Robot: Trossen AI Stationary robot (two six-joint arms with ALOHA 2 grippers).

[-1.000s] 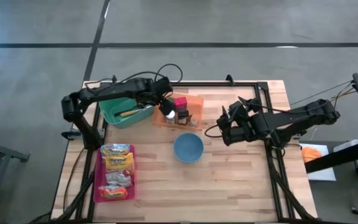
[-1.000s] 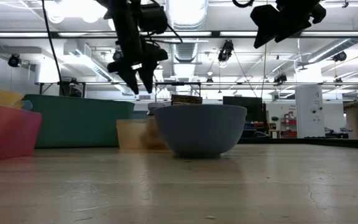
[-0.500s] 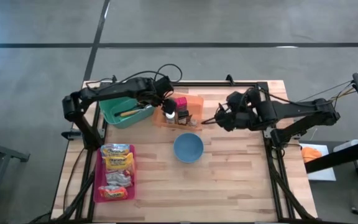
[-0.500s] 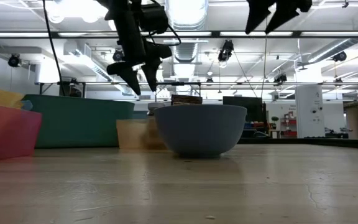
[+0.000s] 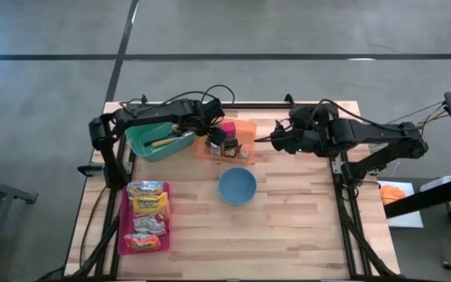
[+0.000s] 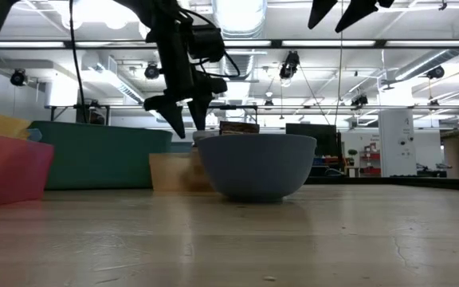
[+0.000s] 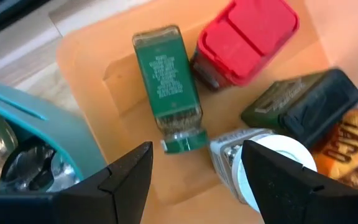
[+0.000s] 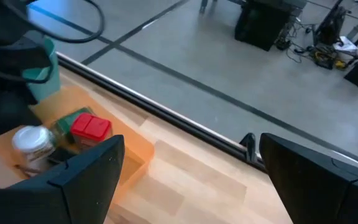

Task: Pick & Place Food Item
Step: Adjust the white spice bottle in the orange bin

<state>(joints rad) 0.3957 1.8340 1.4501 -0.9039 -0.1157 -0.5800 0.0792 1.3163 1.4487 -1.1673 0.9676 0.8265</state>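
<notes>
Hovering left gripper (image 7: 191,171) over orange tray (image 7: 98,68), fingers spread, nothing held. Green spice jar (image 7: 169,87) lies flat at tray's left side: rigid, light, probably slick; I'd pinch mid-body. Right gripper (image 5: 276,141) waits open right of tray.

A wooden tabletop (image 5: 304,227) stands on a grey floor (image 5: 288,27), which a dark stripe (image 5: 288,56) crosses just beyond its far edge. At the far left corner of the tabletop sits a teal bin (image 5: 151,145) with utensils (image 5: 167,141) lying inside. Strip lights (image 6: 237,16) hang from the ceiling of the room behind. Black equipment with cables (image 8: 269,25) stands on the floor well beyond the tabletop.
</notes>
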